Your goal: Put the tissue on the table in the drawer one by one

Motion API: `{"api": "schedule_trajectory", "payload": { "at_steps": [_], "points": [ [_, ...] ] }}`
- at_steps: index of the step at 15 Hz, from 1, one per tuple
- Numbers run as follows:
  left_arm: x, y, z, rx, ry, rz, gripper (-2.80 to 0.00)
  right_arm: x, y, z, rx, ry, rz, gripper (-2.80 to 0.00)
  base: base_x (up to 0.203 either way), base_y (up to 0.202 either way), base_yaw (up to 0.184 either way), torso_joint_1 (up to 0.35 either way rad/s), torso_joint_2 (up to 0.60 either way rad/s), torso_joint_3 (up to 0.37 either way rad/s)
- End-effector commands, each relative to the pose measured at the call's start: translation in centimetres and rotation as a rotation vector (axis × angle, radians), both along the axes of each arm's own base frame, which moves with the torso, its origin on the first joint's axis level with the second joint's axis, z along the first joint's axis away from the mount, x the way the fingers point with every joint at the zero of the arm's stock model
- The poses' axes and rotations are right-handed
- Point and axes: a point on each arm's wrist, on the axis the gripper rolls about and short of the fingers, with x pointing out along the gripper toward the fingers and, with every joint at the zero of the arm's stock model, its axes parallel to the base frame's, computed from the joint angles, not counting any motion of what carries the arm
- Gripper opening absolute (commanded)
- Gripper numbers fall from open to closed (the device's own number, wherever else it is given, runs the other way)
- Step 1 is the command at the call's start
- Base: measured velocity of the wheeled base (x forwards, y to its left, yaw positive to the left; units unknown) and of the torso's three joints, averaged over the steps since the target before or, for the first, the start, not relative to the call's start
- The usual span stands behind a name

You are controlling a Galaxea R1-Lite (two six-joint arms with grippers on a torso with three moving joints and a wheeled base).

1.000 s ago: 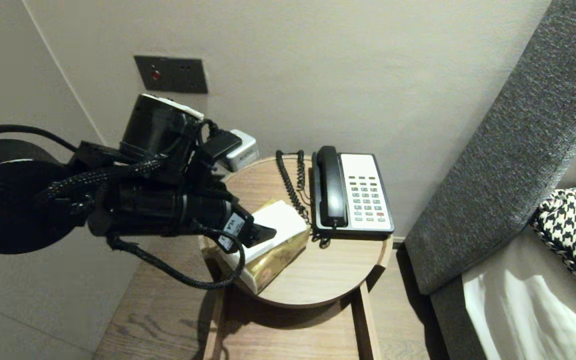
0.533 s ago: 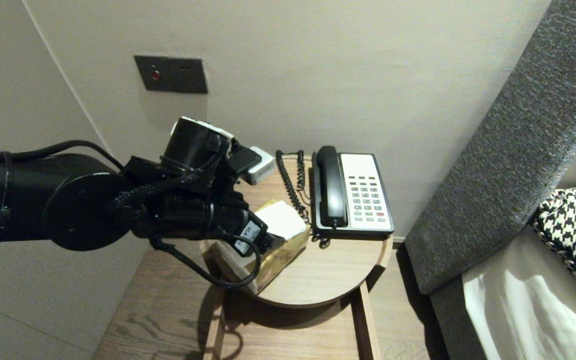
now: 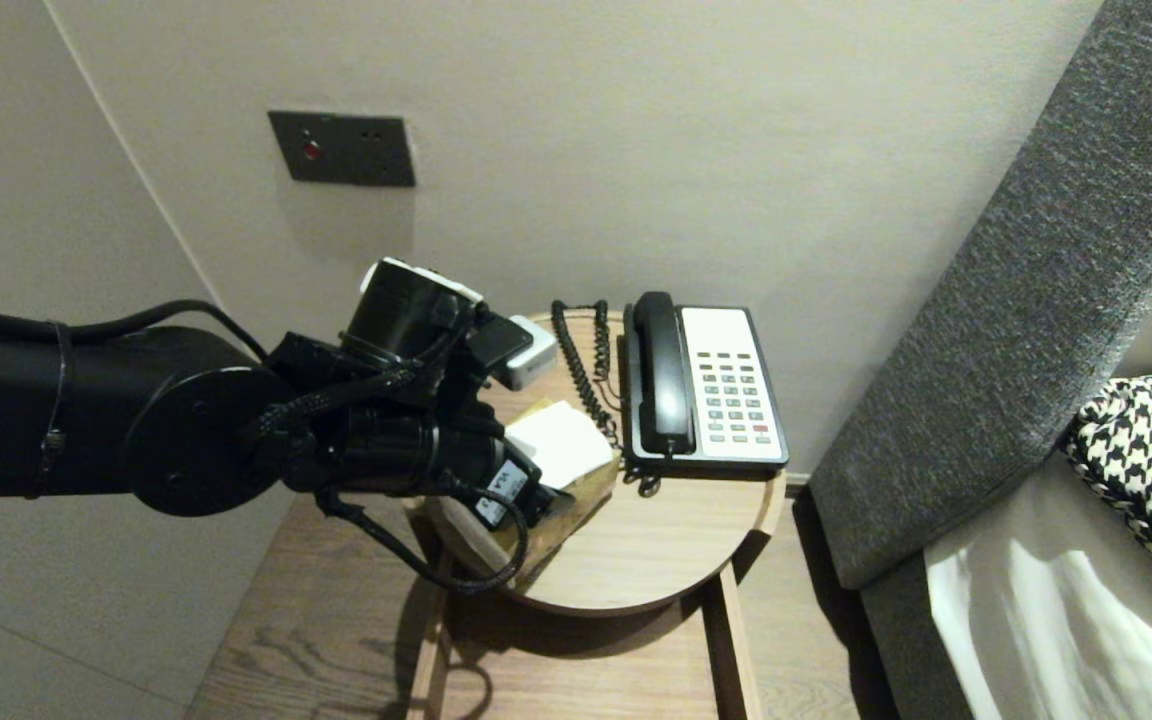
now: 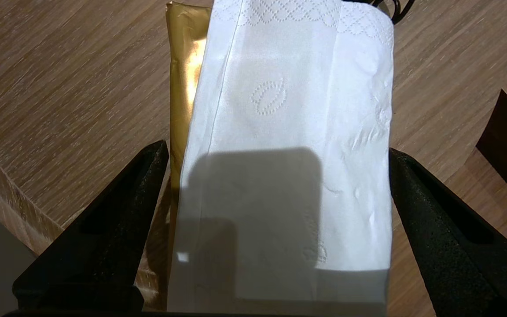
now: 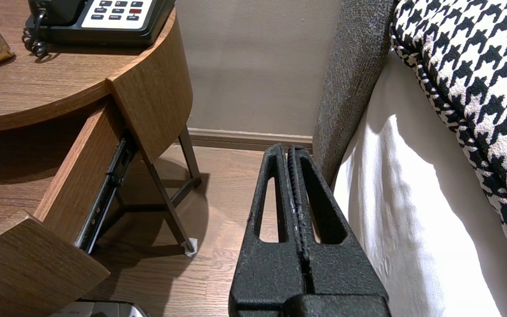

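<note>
A gold tissue pack (image 3: 581, 497) with a white tissue (image 3: 561, 440) lying on top rests on the round wooden bedside table (image 3: 676, 560). My left gripper (image 4: 276, 150) is open and low over the pack's near end. One finger stands on each side of the white tissue (image 4: 288, 110), beside the gold wrapper (image 4: 183, 66); whether they touch the pack I cannot tell. In the head view the wrist hides all but a fingertip of the left gripper (image 3: 541, 495). My right gripper (image 5: 286, 149) is shut on nothing, parked above the floor next to the bed.
A corded phone (image 3: 706, 385) sits on the table just right of the pack, and the small white box (image 3: 528, 355) is part of my left wrist. An open drawer (image 5: 82, 176) juts out under the tabletop. A grey headboard (image 3: 1016, 300) and a houndstooth pillow (image 3: 1151, 450) are at right.
My left arm has reached further over the table and sunk, so more of the tissue pack is covered by the wrist. The right arm has not moved.
</note>
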Motion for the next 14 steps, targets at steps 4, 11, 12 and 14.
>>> {"api": "schedule_trajectory", "payload": {
  "at_steps": [4,11,12,14],
  "points": [
    [-0.3,-0.1,-0.3,0.005,0.011,-0.005,0.00,0.1,0.0,-0.3,-0.001,0.011,0.001,-2.80,0.000,0.000,0.000,0.000,0.00,0.000],
    [0.6,-0.2,-1.6,0.003,0.012,0.011,0.00,0.1,0.0,-0.3,-0.001,0.011,0.001,-2.80,0.000,0.000,0.000,0.000,0.00,0.000],
    [0.6,-0.2,-1.8,0.008,0.018,0.010,0.00,0.1,0.0,-0.3,-0.001,0.012,0.001,-2.80,0.000,0.000,0.000,0.000,0.00,0.000],
    [0.7,-0.3,-2.6,0.017,0.029,0.010,0.00,0.1,0.0,-0.3,-0.001,0.011,0.001,-2.80,0.000,0.000,0.000,0.000,0.00,0.000]
  ]
}}
